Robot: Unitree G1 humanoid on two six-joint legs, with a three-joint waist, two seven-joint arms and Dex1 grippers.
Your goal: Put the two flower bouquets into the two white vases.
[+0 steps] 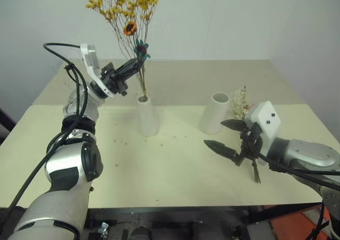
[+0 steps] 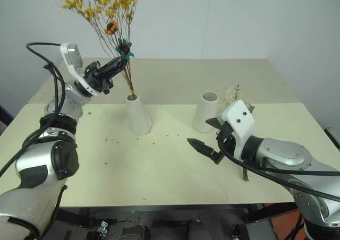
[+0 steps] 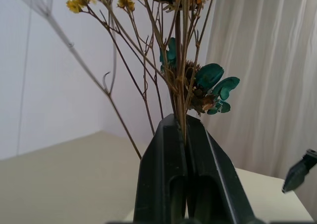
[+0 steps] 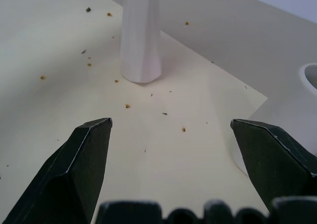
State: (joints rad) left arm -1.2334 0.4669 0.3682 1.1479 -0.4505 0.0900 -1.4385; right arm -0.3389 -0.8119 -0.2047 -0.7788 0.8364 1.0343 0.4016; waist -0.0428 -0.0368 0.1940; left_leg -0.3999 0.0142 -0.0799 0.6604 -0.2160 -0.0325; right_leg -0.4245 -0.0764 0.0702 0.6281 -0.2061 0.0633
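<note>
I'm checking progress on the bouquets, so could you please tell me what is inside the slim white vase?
The thin brown stems of the yellow bouquet enter the slim vase mouth, with the left gripper shut on them above. How deep they reach is hidden by its wall.

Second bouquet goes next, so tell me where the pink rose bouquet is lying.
In the left eye view the pink rose bouquet lies on the table on the robot's right, just to the right of the wider white vase and beyond the open right hand.

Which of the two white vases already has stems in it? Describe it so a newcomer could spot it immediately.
On the cream tabletop, look at the slim, tapering matte white vase, the one nearer the robot's left arm. Thin brown stems of the yellow dried-flower bouquet enter its narrow mouth, while the wider white cylinder vase stands empty.
</note>
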